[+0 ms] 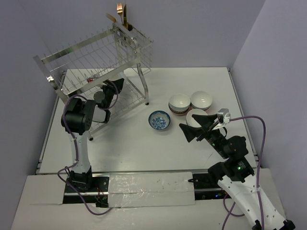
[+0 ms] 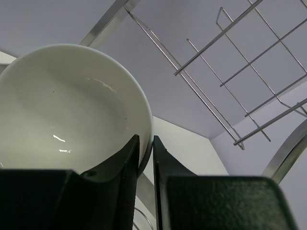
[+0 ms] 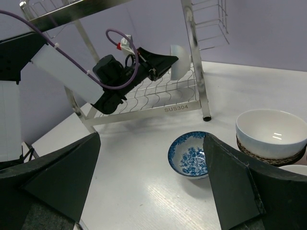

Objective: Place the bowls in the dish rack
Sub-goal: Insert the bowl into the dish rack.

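- a white worktop (image 1: 124, 153) runs between lilac walls, with both arm bases at its near edge.
- nearest to us, the right jaws (image 3: 152, 143) hover wide apart over the worktop and hold nothing.
- the blue-patterned bowl (image 3: 189, 155) lies straight ahead of them, mouth up, framed in their gap, with bare worktop all round it.
- just right of it a stacked white bowl (image 3: 271, 129) nests in a brown-patterned bowl (image 3: 268, 159), and a second white bowl (image 1: 201, 99) sits beside that stack. we judge the right arm much the nearer to all of these.
- farther off, the left jaws (image 2: 146, 140) stand narrow with the rim of a plain white bowl (image 2: 72, 110) in the slit. we cannot tell whether they grip it or only bracket it.
- that bowl stands on edge in the lower tier of the dish rack (image 1: 81, 48), just beside a front leg (image 3: 194, 57). the upper tier is close overhead, so we judge the free way out is low, back toward the worktop.
- farthest, gold cutlery (image 1: 122, 14) stands in the rack's corner cup.
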Robot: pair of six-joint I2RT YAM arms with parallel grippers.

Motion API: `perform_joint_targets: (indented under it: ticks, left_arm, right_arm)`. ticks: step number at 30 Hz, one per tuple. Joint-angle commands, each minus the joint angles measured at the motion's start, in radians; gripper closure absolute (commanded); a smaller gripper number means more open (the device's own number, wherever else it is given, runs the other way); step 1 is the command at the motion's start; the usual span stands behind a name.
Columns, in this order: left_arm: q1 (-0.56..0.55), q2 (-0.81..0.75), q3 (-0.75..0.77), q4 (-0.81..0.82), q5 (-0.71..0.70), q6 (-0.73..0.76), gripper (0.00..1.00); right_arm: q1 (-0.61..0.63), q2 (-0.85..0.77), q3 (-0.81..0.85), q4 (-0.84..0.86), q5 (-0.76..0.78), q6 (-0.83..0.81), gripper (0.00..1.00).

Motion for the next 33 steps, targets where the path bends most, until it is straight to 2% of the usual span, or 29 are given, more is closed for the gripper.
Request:
perform_joint_targets:
  ticks: [1, 3, 4, 6, 23, 33]
  left_arm:
    - [0.018, 0.003, -0.042, 0.427, -0.074, -0.018, 0.80]
    - [0.018, -0.002, -0.043, 0.425, -0.081, -0.020, 0.84]
    - [0.018, -0.001, -0.043, 0.428, -0.083, -0.023, 0.92]
    - [0.020, 0.002, -0.034, 0.438, -0.081, -0.035, 1.00]
    - [0.020, 0.033, 0.141, 0.442, 0.120, -0.057, 1.00]
    - [0.020, 0.036, 0.151, 0.441, 0.166, -0.077, 1.00]
  right_arm:
    - [0.012, -0.013, -0.001, 0.044, -0.011, -0.013, 0.05]
    - [0.012, -0.013, 0.001, 0.042, -0.011, -0.013, 0.05]
    - [0.012, -0.013, 0.001, 0.042, -0.011, -0.013, 0.05]
    - [0.012, -0.015, -0.001, 0.044, -0.012, -0.014, 0.05]
    - [0.018, -0.009, 0.001, 0.042, -0.021, -0.022, 0.07]
    - [0.018, 0.005, -0.002, 0.050, -0.032, -0.023, 0.07]
